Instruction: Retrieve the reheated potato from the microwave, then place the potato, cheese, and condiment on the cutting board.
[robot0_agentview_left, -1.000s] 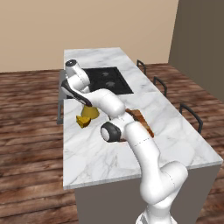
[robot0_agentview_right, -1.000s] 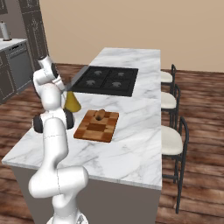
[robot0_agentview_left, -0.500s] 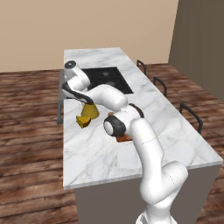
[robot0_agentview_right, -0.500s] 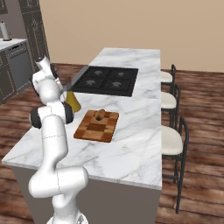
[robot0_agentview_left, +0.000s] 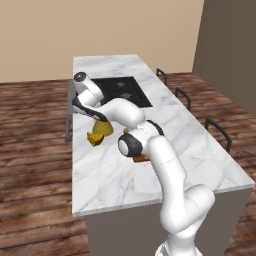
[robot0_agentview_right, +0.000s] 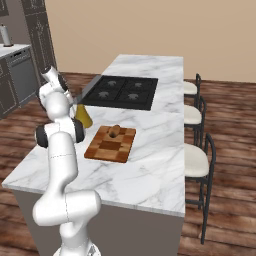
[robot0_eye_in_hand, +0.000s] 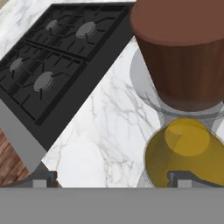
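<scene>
Item: the potato (robot0_agentview_right: 115, 131). Location: on the far end of the cutting board (robot0_agentview_right: 111, 143), mid-counter. Status: delivered; the microwave leg judged complete.

Item: the condiment (robot0_agentview_right: 83, 115). Location: upright on the marble counter (robot0_agentview_right: 150, 165), left of the board and apart from it, just near of the black cooktop (robot0_agentview_right: 121, 91). In the hand view its brown neck (robot0_eye_in_hand: 186, 48) loomed close above the yellow body (robot0_eye_in_hand: 188, 151). Status: not yet placed.

Item: the cheese (robot0_agentview_left: 95, 138). Location: on the counter just beside the bottle's base, at the left edge. Status: not yet placed.

Item: the gripper (robot0_eye_in_hand: 109, 178). State: jaws spread wide, nothing between them, poised over the bottle top but offset to one side. Judged to be lining up on the bottle; two of three items remained.
</scene>
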